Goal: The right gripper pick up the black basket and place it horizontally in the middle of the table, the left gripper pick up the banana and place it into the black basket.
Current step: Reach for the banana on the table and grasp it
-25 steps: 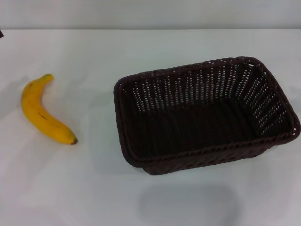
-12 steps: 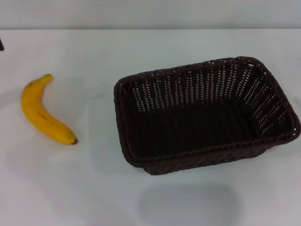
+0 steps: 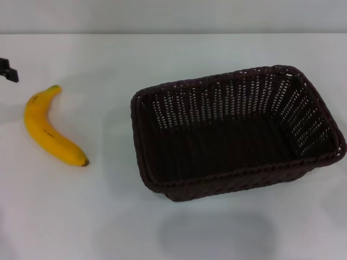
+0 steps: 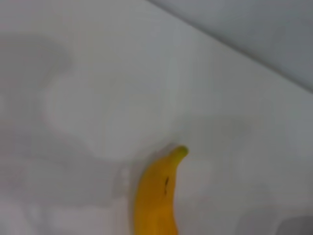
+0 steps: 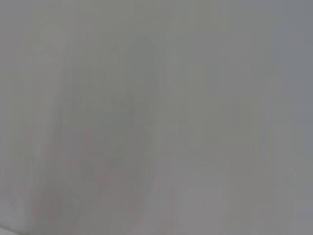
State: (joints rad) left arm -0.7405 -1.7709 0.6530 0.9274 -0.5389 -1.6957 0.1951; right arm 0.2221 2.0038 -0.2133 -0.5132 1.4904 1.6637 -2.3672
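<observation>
The black basket (image 3: 236,130) lies lengthwise on the white table (image 3: 108,216), right of the middle, open side up and empty. The yellow banana (image 3: 47,130) lies on the table at the left, apart from the basket, its greenish stem pointing away from me. It also shows in the left wrist view (image 4: 156,196). A black tip of my left gripper (image 3: 8,71) pokes in at the far left edge, just beyond the banana's stem. My right gripper is out of view; the right wrist view shows only blank white surface.
The table's far edge (image 3: 173,33) meets a grey wall. Bare tabletop lies in front of the basket and between basket and banana.
The black tip of my left gripper has come further into the head view at the far left edge, toward the banana. The basket and banana have not moved.
</observation>
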